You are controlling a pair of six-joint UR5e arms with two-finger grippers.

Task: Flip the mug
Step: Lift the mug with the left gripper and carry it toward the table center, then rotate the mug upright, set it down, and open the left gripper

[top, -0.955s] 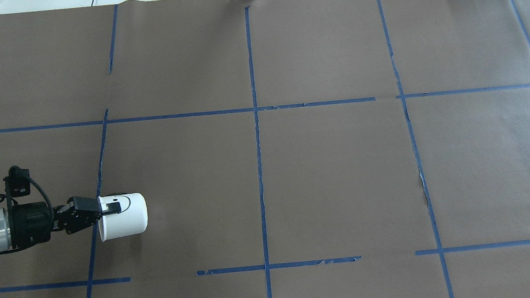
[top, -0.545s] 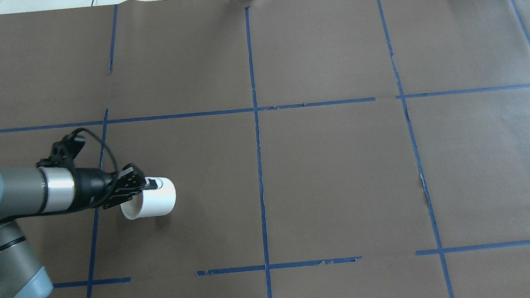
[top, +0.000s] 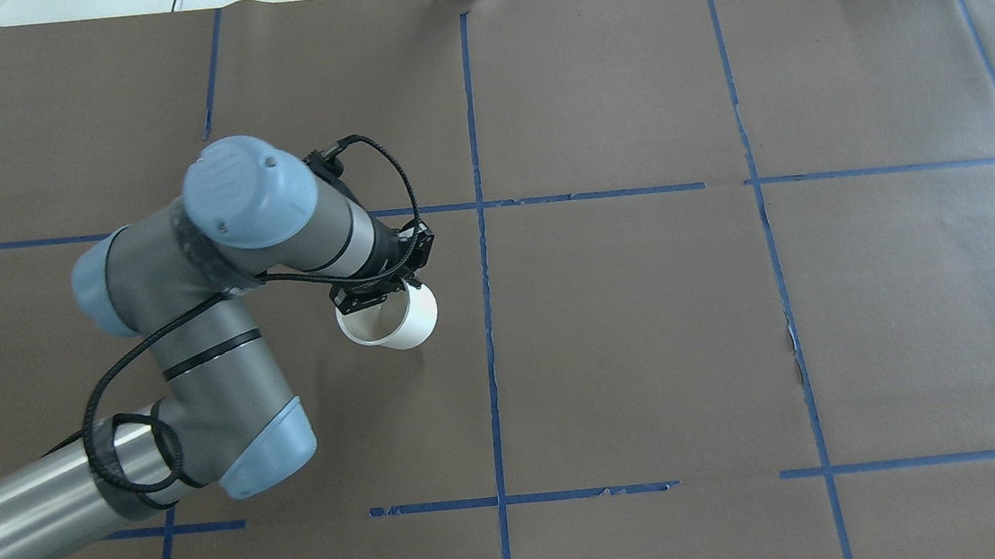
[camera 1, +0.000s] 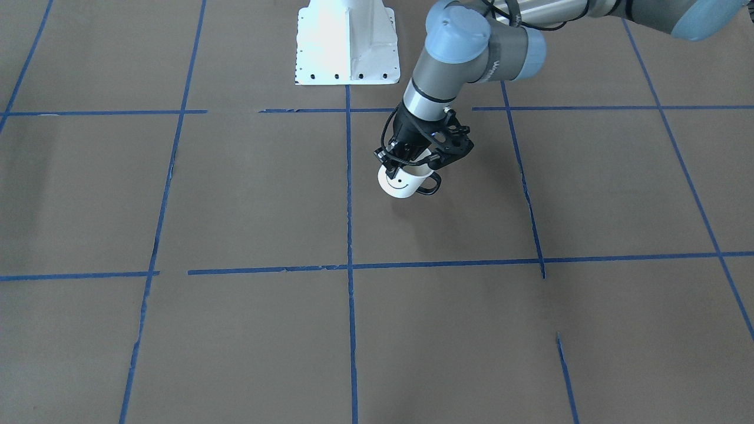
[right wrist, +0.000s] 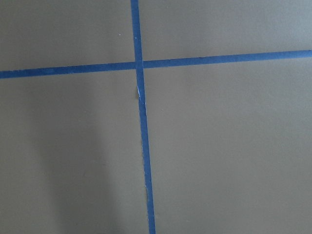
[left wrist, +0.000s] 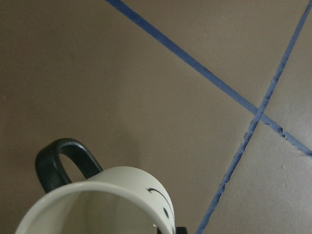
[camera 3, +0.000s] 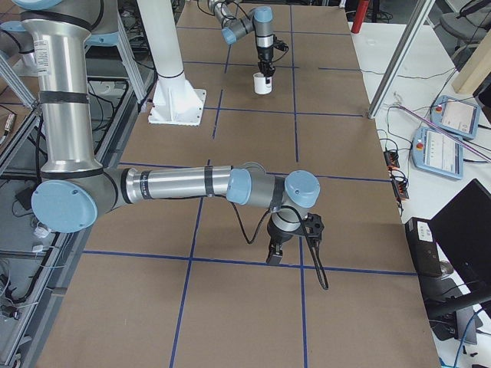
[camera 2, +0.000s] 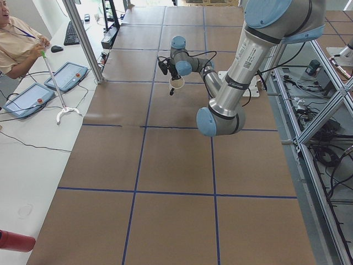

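The table [top: 648, 347] was covered edge to edge in brown paper [camera 1: 247, 194], marked off into big rectangles by blue tape lines [top: 487, 316]. The tape was frayed and broken in spots, with gaps along some lines, and one short strip [camera 1: 563, 368] ran on its own. On the robot's side a white base plate [camera 1: 347, 73], dotted with bolt holes, sat flat on the paper.

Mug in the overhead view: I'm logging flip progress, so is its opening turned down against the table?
No, the mug shows its open mouth upward to the camera, the left gripper gripping its rim.
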